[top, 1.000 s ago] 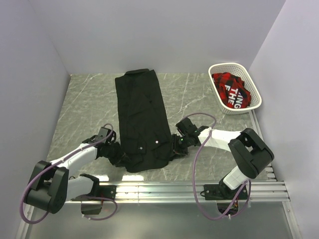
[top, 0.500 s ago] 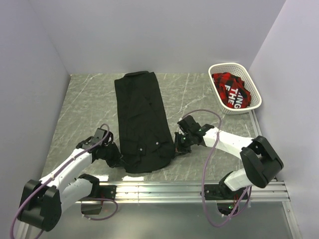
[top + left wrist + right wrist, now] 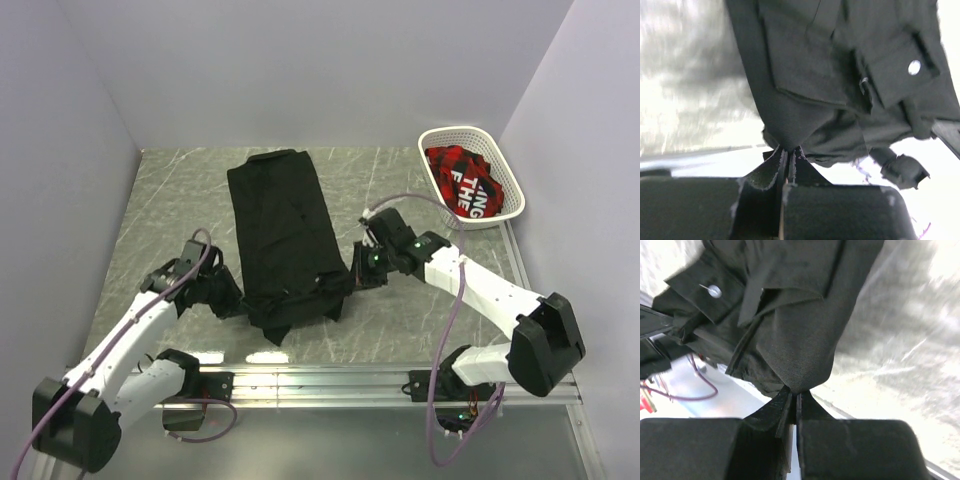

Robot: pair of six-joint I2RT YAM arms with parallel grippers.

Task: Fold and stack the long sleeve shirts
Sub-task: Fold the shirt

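Near table [image 3: 180, 200] edge | left hand [image 3: 788, 156] clamped on black shirt [image 3: 285, 235] hem | right hand [image 3: 796, 397] likewise — hem bunched

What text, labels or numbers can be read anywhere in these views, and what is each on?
"ING" above "THE": white letters on the red plaid cloth in the white basket, top view; partly hidden, and the letters beneath are unreadable.
On the black long sleeve shirt: none in any view.
Elsewhere: none.
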